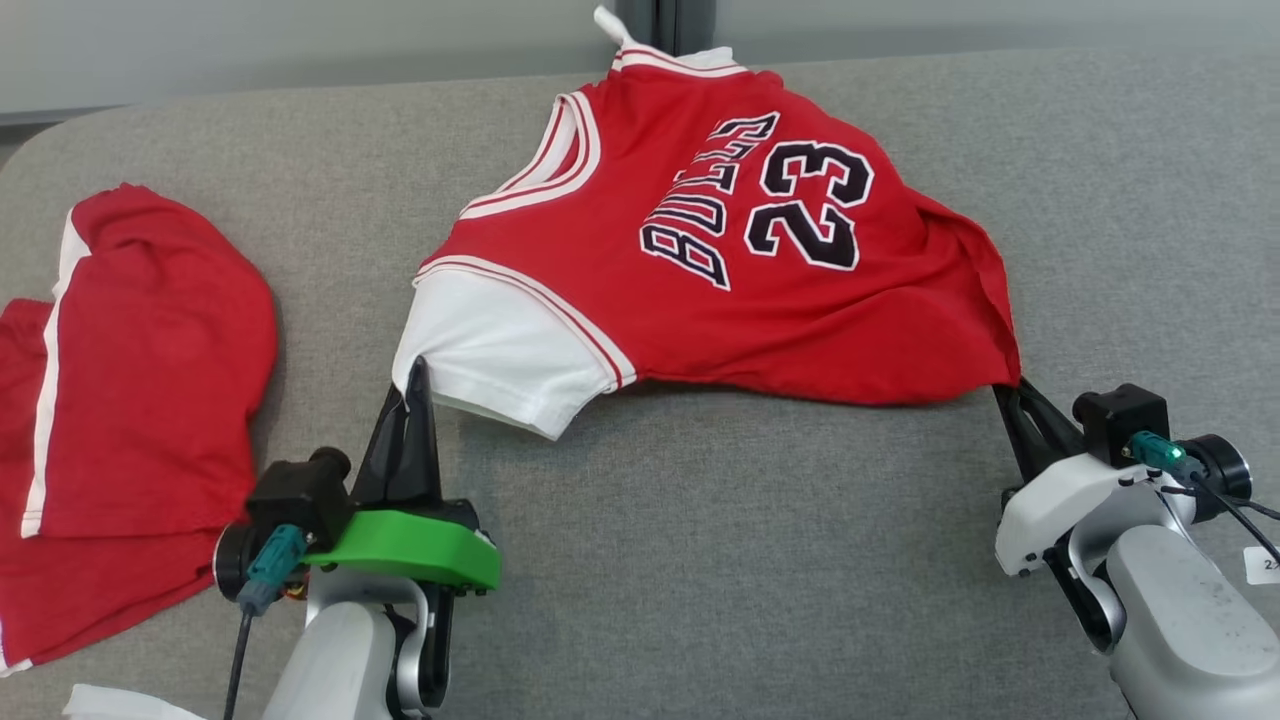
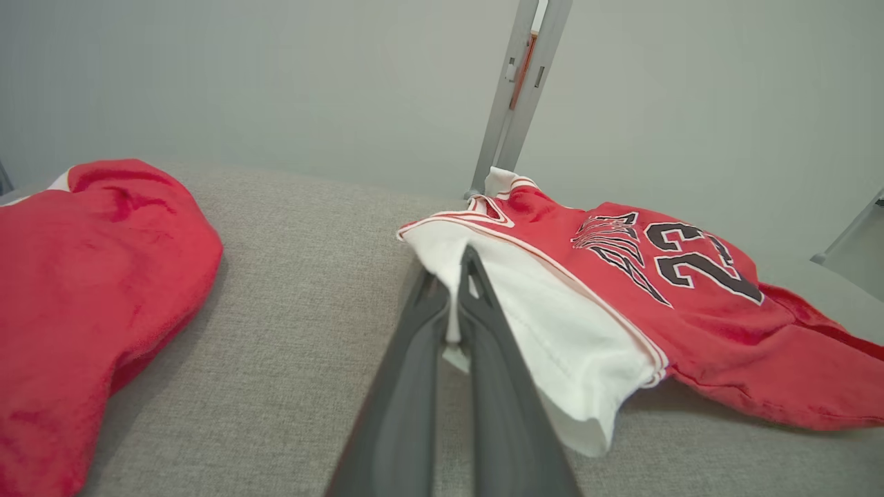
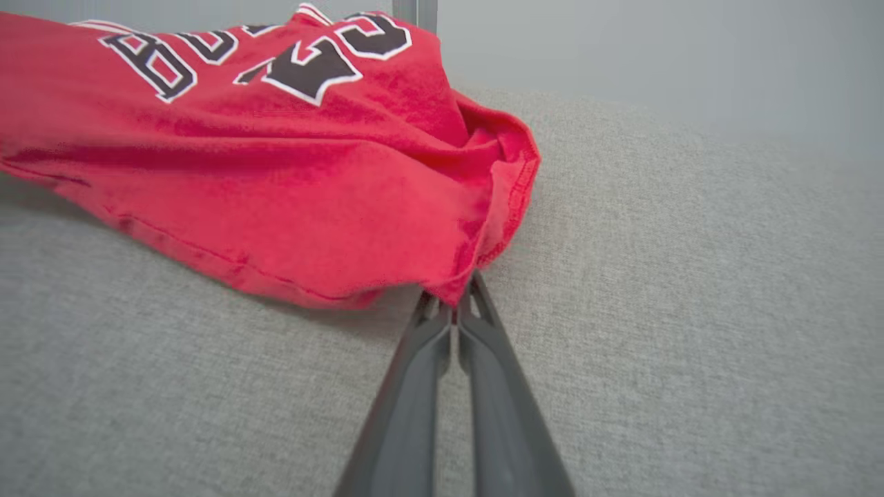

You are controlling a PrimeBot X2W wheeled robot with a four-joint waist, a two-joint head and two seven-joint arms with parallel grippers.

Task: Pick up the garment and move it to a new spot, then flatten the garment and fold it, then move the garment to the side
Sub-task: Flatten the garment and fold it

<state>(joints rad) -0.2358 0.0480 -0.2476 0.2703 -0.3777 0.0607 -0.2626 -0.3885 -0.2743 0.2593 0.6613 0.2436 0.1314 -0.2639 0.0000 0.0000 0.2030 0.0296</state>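
The garment is a red jersey [image 1: 720, 270] with white sleeves and the number 23, spread across the grey table and lifted at its near edge. My left gripper [image 1: 408, 395] is shut on the hem of its white sleeve [image 2: 545, 324]; the white cloth runs between the left gripper [image 2: 456, 290] fingers. My right gripper [image 1: 1008, 392] is shut on the jersey's red bottom corner [image 3: 483, 228], pinched at the right gripper [image 3: 456, 297] tips. The cloth sags between the two grips, and the far collar reaches the table's back edge.
A second red garment [image 1: 130, 400] with white stripes lies crumpled at the left of the grey fabric table [image 1: 760, 560]. A grey metal post [image 2: 518, 90] stands behind the table's back edge. A white scrap [image 1: 120, 705] shows at the lower left.
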